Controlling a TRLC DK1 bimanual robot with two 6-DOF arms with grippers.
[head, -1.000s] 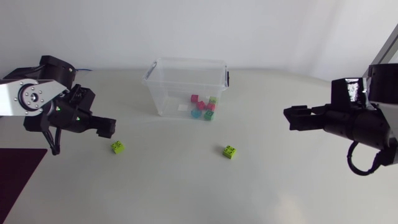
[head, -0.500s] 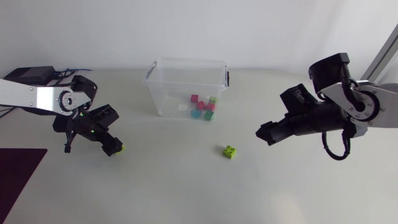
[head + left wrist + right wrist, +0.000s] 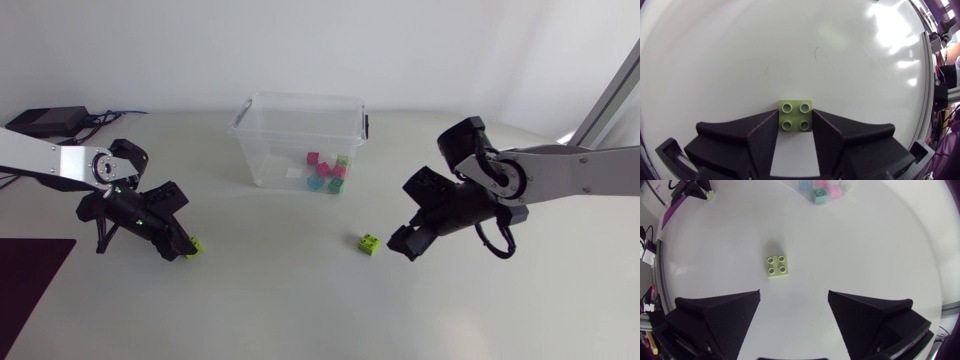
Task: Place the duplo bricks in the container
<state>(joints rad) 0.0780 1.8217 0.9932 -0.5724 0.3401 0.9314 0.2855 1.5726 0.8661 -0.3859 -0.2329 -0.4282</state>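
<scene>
- The left jaws were down on the desk (image 3: 280,300), closed to brick width on the near lime brick (image 3: 795,115). Both tips appeared to press its sides, and it sat flat on the desk, not yet lifted.
- Only the very tips had that brick. My worry was that a hold this shallow could let it pivot or squirt out forward on the lift.
- The right jaws were spread wide with nothing in them, hovering just short of the other lime brick (image 3: 777,266), which lay ahead of the tips and not between them.
- That brick sat off towards one finger. Coming straight down risked landing a tip on its studs, or nudging it away across the smooth surface.
- The clear container (image 3: 262,150) stood well apart from both bricks, at the back of the desk, with several coloured bricks (image 3: 327,172) already inside.
- Its tall walls were the last hazard: a low carry could clip the rim and knock a brick loose.
</scene>
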